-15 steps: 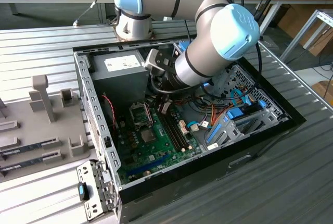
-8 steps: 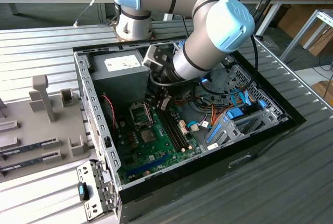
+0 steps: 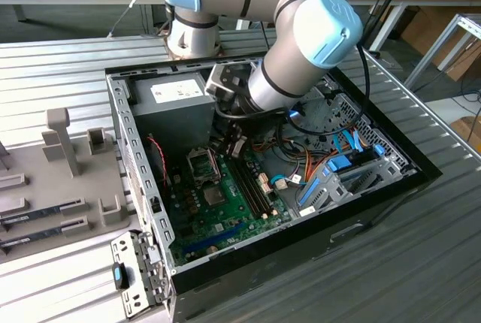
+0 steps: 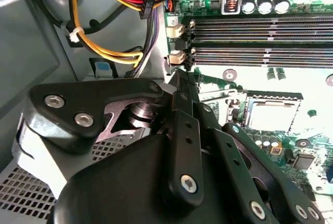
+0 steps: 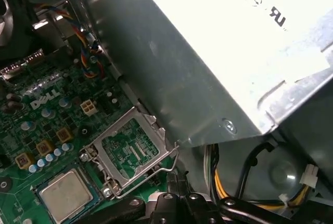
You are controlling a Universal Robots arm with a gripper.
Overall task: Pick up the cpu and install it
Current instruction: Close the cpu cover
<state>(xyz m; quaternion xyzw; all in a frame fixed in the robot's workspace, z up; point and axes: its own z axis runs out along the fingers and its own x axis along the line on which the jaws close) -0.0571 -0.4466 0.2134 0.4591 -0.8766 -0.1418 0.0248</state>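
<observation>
Sitting flat in its socket on the green motherboard, the cpu shows its silver-grey top in both wrist views, with the hinged load plate swung up and open beside it, so the chip looks placed but not clamped down. The gripper hangs just off the open plate's far edge, near the bent end of the wire retention lever. The chip therefore lies beyond the plate from the fingertips, close by but not touching them. In the second wrist view the cpu sits off to one side of the gripper, below the rows of empty memory slots. The fingers look pressed together, with nothing visible between them. In the exterior view the arm reaches down into the open computer case from the far side. Its wrist is bent steeply so that the tool points down at the board, just beside the grey power supply. As a square, the chip has no long axis to line up with.
</observation>
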